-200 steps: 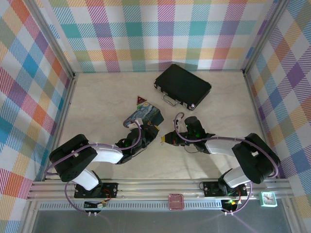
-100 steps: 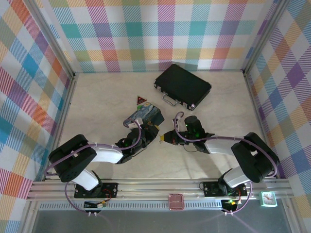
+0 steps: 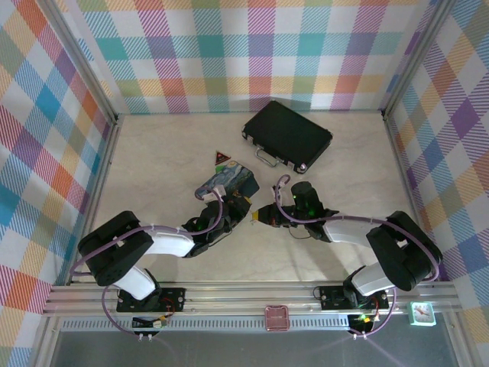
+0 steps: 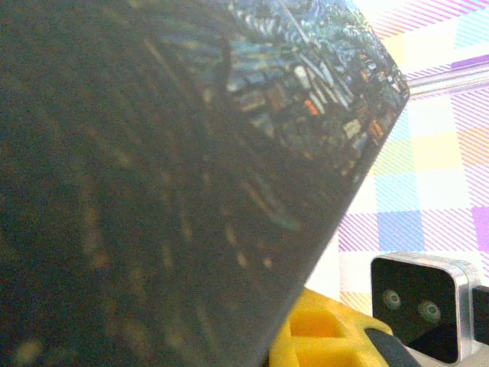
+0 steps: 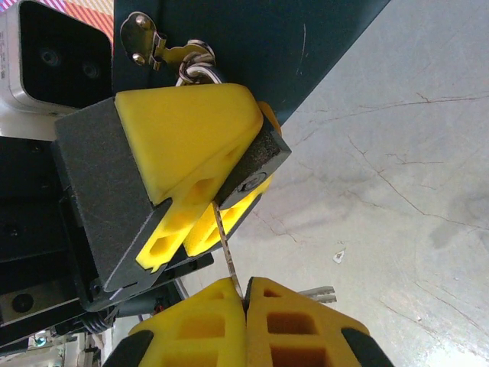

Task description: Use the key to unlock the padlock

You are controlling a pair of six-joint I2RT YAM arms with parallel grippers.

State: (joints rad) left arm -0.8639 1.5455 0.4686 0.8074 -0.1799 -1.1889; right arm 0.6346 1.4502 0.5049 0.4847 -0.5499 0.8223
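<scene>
While tight, right fingers (image 5: 299,323) on key (image 5: 227,251).

The workspace is enclosed on three sides by walls (image 3: 252,46) covered in a pastel plaid of pink, yellow, green, blue and purple. The panels are joined at the far corners by slim metal posts (image 3: 92,76). The tabletop (image 3: 153,153) is finished in pale cream, and fine dark veins are seen across it in the right wrist view. An aluminium rail (image 3: 229,296) is fixed along its near edge. The scene is lit evenly, and only faint shadows are cast.
</scene>
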